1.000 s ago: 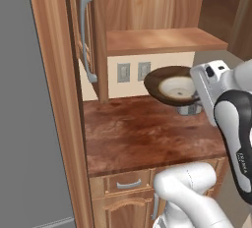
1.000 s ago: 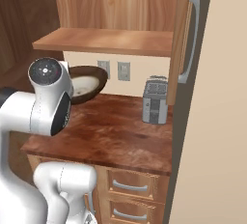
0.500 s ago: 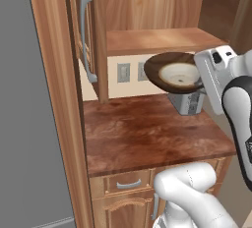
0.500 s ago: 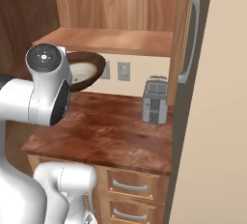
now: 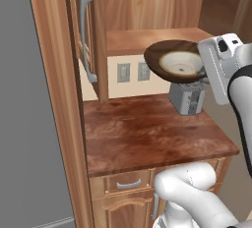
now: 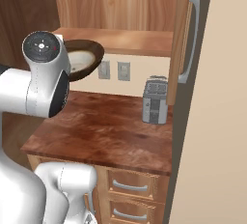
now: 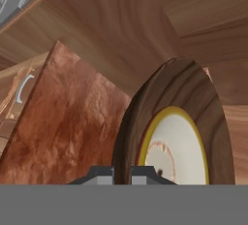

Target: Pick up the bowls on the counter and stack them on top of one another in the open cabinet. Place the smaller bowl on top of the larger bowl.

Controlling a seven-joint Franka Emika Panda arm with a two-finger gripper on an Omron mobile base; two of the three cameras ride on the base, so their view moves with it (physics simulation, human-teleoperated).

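Bowls [image 5: 178, 64] stacked, rim clamped in the jaws, above toaster [image 5: 186, 98], beside shelf [image 5: 147, 39].

A kitchen, wooden wall cabinet [image 5: 147, 11] over mottled counter [image 5: 147, 133], toaster [image 6: 155, 100], wall outlets [image 5: 133, 72], drawers [image 6: 130, 187] below

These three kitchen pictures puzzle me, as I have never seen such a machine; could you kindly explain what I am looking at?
It is a simulated kitchen with a white robot arm on a driving base. Two pictures come from cameras on the base, behind the arm to its left and right. The third looks along the gripper itself, so it appears tilted.

The gripper is shut on the rim of the wide brown bowl, with the small cream bowl lying inside it. Both are held in the air at about the level of the open cabinet's shelf. On the reddish counter below stands a grey toaster.
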